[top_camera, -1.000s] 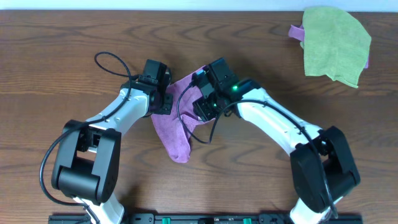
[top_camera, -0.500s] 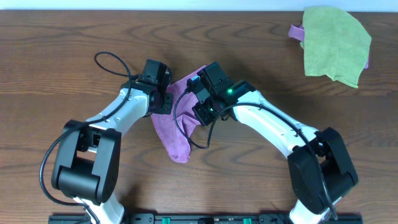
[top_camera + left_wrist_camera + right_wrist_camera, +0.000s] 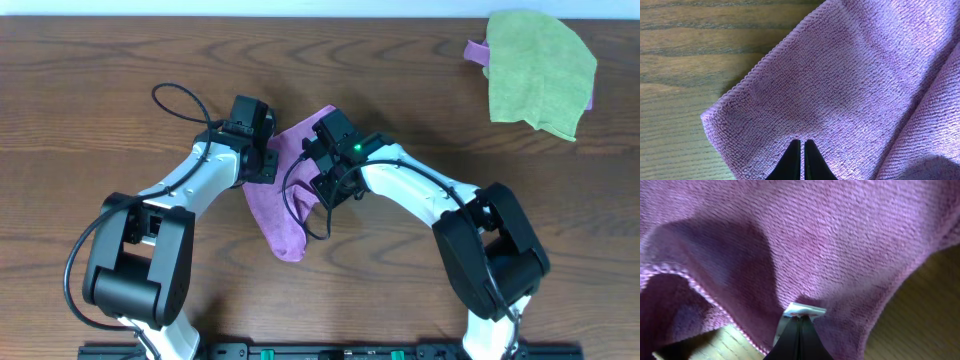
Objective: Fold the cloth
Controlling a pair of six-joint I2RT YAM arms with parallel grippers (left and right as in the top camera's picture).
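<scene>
A purple cloth [image 3: 285, 215] lies bunched on the wooden table between my two arms, with its lower end trailing toward the front. My left gripper [image 3: 268, 160] is at the cloth's left edge. In the left wrist view its tips [image 3: 800, 143] are shut against the cloth [image 3: 850, 75] near a corner. My right gripper [image 3: 318, 168] is at the cloth's right side, close to the left gripper. In the right wrist view its tips [image 3: 800, 317] are shut on the cloth [image 3: 830, 235] at a white tag [image 3: 805, 311], and the cloth is lifted in folds.
A green cloth [image 3: 540, 70] lies at the far right back of the table, with a bit of another purple cloth [image 3: 477, 50] showing under it. A black cable [image 3: 175, 100] loops left of the left arm.
My right gripper has moved down and shut on the purple cloth. The left arm has stayed in place.
</scene>
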